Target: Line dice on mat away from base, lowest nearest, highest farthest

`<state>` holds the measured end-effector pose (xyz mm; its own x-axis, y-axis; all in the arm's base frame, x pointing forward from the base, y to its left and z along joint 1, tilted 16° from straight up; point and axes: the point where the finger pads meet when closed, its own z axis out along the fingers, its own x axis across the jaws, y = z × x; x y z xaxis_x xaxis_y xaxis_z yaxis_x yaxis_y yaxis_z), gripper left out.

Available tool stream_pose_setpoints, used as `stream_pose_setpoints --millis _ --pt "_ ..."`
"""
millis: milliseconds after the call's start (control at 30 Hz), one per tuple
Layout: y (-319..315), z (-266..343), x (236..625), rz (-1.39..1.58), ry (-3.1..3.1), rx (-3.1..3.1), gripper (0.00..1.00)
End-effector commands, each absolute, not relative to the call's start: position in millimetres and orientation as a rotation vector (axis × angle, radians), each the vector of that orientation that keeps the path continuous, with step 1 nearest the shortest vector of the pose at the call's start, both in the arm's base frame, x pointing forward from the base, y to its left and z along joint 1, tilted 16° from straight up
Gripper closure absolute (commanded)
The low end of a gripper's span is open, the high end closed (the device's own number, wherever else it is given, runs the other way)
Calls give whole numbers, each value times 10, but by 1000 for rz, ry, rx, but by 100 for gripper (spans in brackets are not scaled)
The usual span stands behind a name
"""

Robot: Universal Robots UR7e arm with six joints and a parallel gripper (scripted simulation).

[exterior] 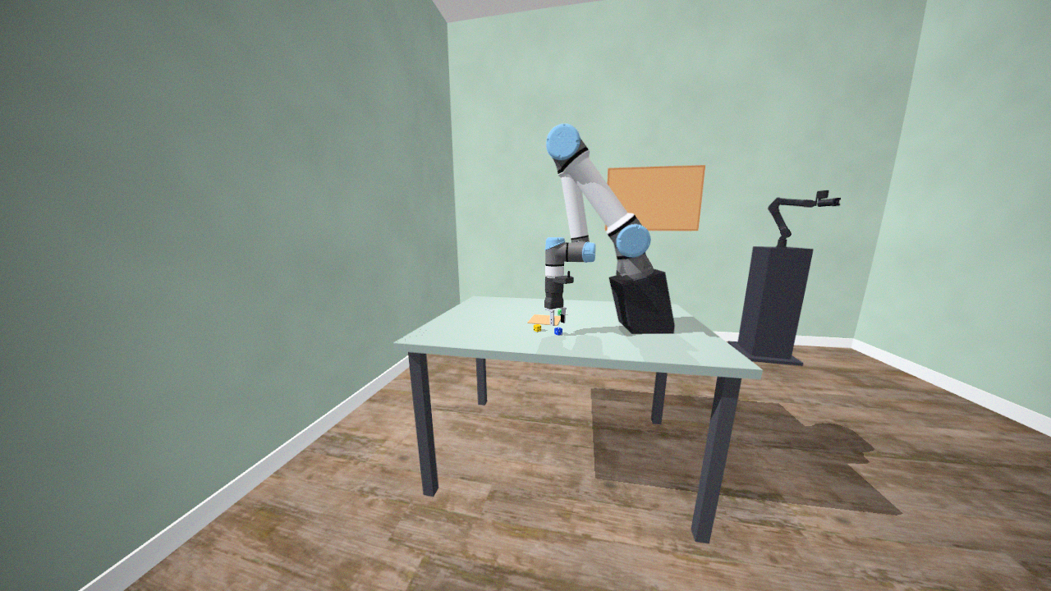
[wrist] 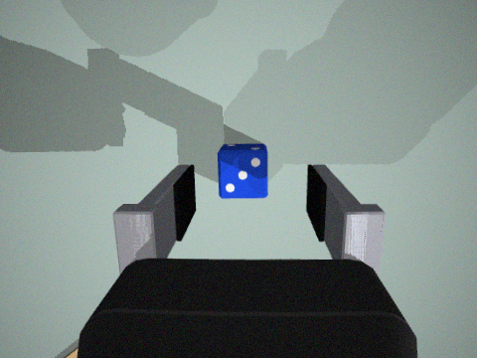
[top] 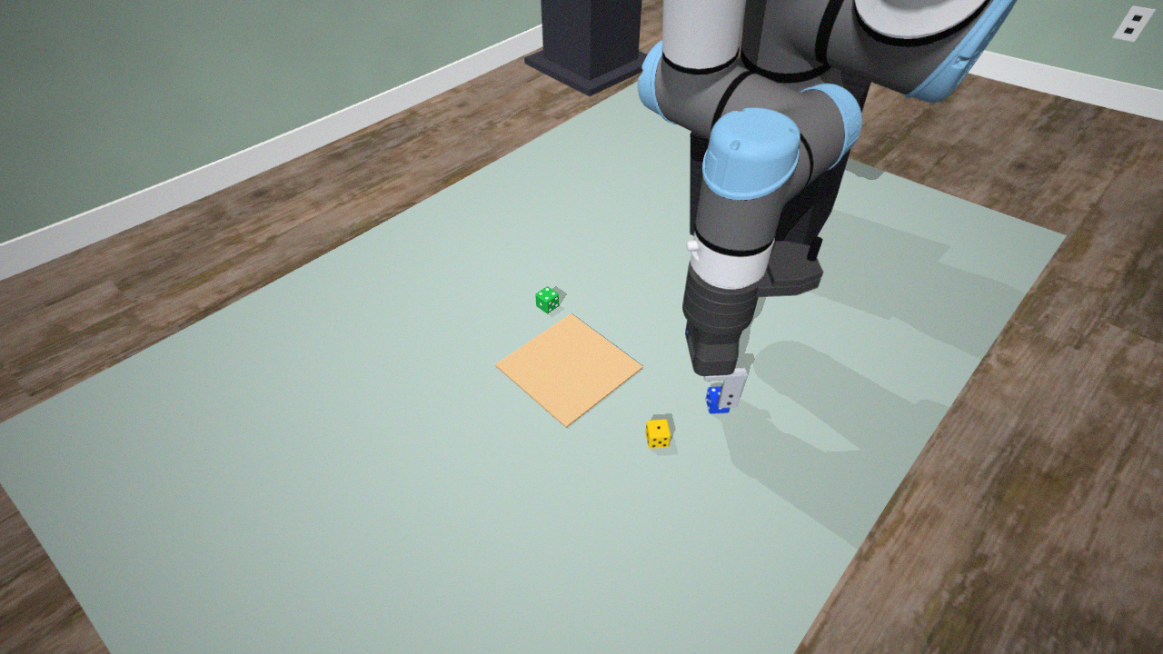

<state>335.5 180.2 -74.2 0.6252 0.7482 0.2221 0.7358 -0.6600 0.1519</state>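
Note:
My gripper (top: 722, 391) (exterior: 558, 322) (wrist: 250, 188) is open and empty, low above the blue die (top: 713, 401) (exterior: 558, 331) (wrist: 242, 171). In the wrist view this die lies across the gap between the two fingers, with three pips up; a finger partly hides it in the top view. The yellow die (top: 658, 433) (exterior: 537, 328) stands on the table with one pip up, off the mat's near right side. The green die (top: 547, 299) (exterior: 559, 312) stands beyond the mat's far corner; its top shows several pips. The tan mat (top: 569, 370) (exterior: 539, 320) lies flat and bears no die.
The pale green table (top: 325, 488) (exterior: 470, 341) carries the dice, the mat and the arm's black base (exterior: 643, 304). The yellow die is the nearest object beside the blue one. Arm shadows cross the table around the blue die. A corner of the mat shows in the wrist view (wrist: 74, 353).

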Motion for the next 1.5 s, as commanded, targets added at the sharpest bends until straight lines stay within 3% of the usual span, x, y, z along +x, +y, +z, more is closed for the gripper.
stream_pose_setpoints --millis 0,1467 --pt "1798 -671 3339 417 1274 2789 0" --pt "1740 153 3116 417 1274 2789 0"
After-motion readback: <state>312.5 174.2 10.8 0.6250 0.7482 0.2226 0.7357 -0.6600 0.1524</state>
